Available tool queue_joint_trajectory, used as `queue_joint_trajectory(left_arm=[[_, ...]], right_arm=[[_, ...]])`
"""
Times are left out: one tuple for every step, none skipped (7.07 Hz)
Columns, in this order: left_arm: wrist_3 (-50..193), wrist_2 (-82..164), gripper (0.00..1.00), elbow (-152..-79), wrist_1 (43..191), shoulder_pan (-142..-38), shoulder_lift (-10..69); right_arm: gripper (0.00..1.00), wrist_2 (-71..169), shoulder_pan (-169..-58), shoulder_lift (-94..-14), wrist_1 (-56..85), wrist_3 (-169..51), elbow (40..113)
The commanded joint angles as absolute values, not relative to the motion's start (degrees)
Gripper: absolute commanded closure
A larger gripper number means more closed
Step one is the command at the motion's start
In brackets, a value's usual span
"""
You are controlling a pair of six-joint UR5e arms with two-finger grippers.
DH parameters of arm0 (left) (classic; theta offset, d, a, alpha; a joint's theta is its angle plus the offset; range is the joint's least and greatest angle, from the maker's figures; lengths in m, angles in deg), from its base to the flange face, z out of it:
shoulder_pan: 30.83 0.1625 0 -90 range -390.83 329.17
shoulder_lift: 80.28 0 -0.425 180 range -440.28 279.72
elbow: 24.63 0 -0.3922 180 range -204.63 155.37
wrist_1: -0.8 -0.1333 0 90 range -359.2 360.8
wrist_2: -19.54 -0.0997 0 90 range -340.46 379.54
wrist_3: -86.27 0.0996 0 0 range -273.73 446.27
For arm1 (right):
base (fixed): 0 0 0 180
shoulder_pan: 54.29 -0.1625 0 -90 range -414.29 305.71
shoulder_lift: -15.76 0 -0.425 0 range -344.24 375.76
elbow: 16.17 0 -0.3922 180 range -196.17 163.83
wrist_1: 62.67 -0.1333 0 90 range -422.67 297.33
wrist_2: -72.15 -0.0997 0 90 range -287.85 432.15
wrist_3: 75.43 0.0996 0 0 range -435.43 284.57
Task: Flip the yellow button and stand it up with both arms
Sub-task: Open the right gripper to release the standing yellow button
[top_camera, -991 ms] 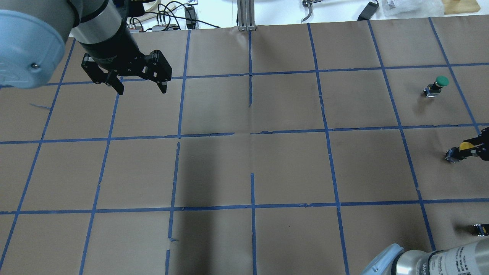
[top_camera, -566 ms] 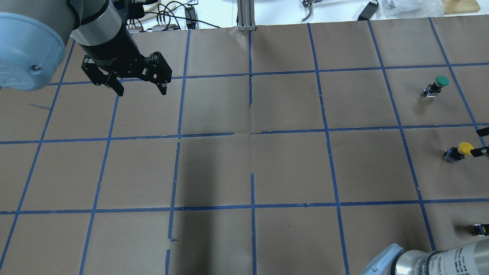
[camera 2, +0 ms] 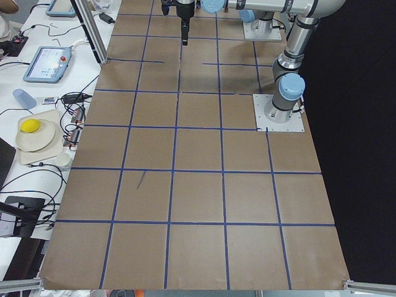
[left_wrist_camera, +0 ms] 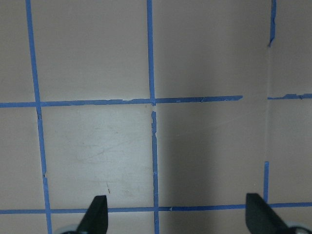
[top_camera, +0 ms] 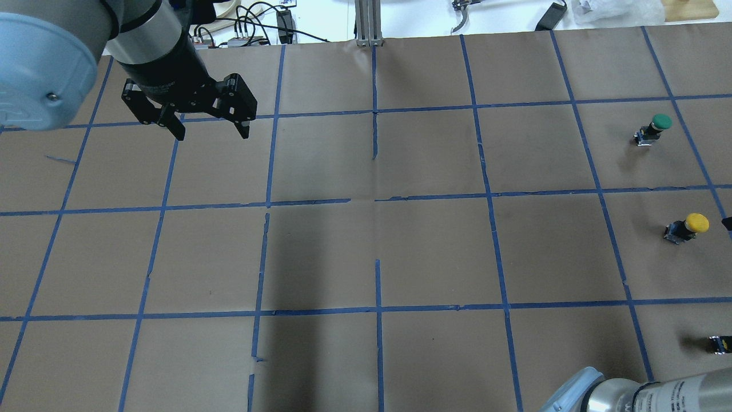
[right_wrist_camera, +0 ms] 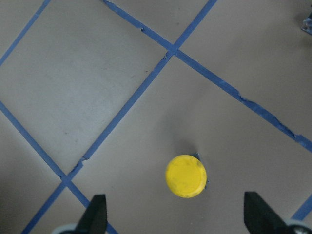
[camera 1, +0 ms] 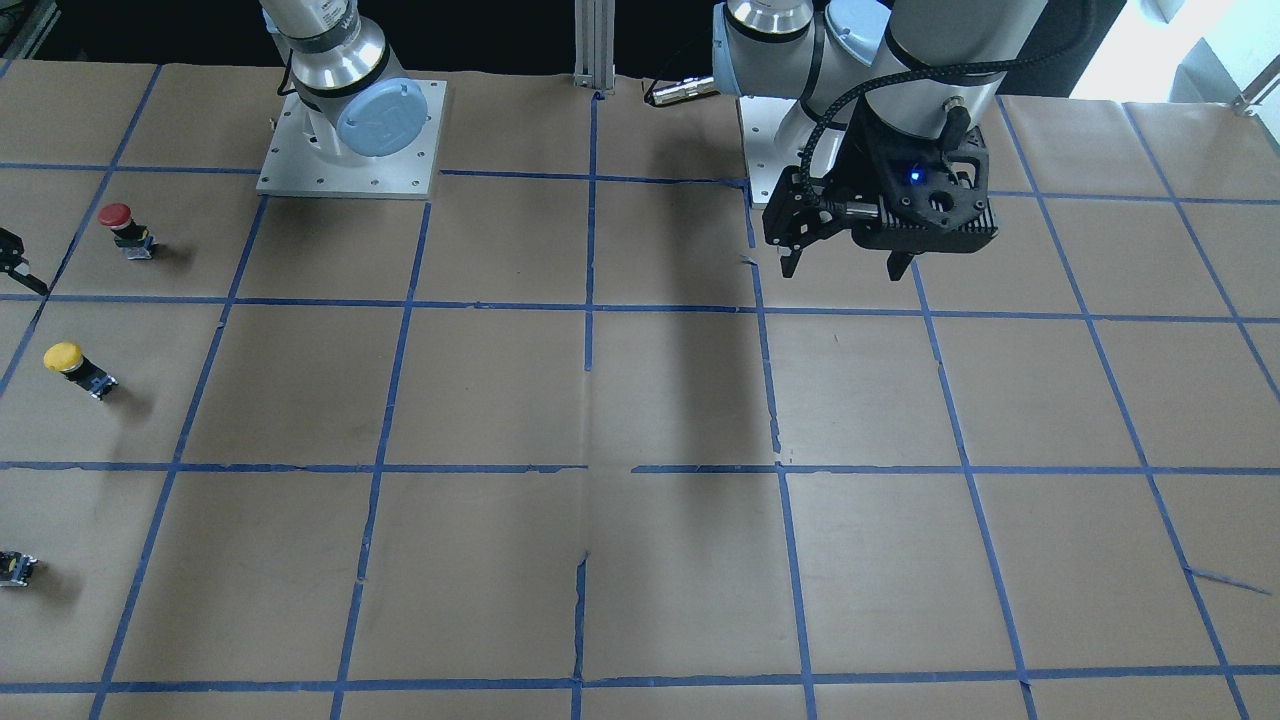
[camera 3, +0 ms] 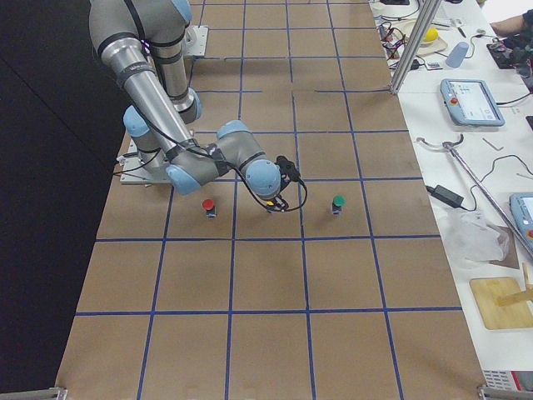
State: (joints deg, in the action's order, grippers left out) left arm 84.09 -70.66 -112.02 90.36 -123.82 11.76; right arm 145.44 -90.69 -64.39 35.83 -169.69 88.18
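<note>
The yellow button [top_camera: 689, 226] stands upright on its base, cap up, on the brown paper at the table's right side; it also shows in the front view [camera 1: 72, 364]. In the right wrist view I look straight down on its cap [right_wrist_camera: 185, 176]. My right gripper [right_wrist_camera: 176, 215] is open and empty above the button, not touching it; only a sliver of it shows at the overhead view's right edge [top_camera: 727, 222]. My left gripper [top_camera: 213, 135] hangs open and empty over bare paper far to the left, as the left wrist view [left_wrist_camera: 176, 214] and the front view [camera 1: 842, 270] also show.
A green-capped button [top_camera: 655, 127] stands one grid square beyond the yellow one. A red-capped button [camera 1: 125, 228] stands one square nearer my base. An aluminium post [top_camera: 366, 23] rises at the table's far edge, with cables [top_camera: 251, 26] behind it.
The right gripper, closed around the yellow button a second ago, opened and drew away to the right and up. The button stays standing. The left arm hardly moved.
</note>
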Motion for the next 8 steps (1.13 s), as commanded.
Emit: queue_joint_trajectory(left_arm=[[84.2, -70.6, 0.0, -112.0, 90.4, -123.8, 11.7], [84.1, -70.6, 0.0, -111.8, 90.4, -123.8, 11.9], [84.1, -70.6, 0.0, -112.1, 90.4, -123.8, 11.7], [84.2, -70.6, 0.0, -112.3, 90.4, -123.8, 11.6], [84.1, -70.6, 0.0, -112.4, 90.4, -123.8, 11.5], [84.1, -70.6, 0.0, -112.4, 90.4, -123.8, 11.5], [84.2, -70.6, 0.0, -112.5, 90.4, -123.8, 11.5], [84.1, -70.6, 0.0, -112.7, 90.4, -123.8, 11.4]], right_arm=[[0.0, 147.5, -93.6, -71.8, 31.0, -161.4, 88.2], [0.0, 151.0, -97.6, -76.8, 30.9, -153.6, 88.1], [0.0, 153.4, -102.4, -82.4, 30.8, -141.1, 88.2], [0.0, 155.1, -107.9, -86.7, 27.8, -125.7, 88.1], [0.0, 155.6, -112.4, -88.7, 27.1, -112.6, 87.7], [0.0, 156.1, -115.4, -88.7, 27.1, -105.1, 86.9], [0.0, 156.2, -117.4, -88.7, 26.0, -99.3, 86.7], [0.0, 156.4, -120.4, -88.8, 26.1, -96.4, 86.5]])
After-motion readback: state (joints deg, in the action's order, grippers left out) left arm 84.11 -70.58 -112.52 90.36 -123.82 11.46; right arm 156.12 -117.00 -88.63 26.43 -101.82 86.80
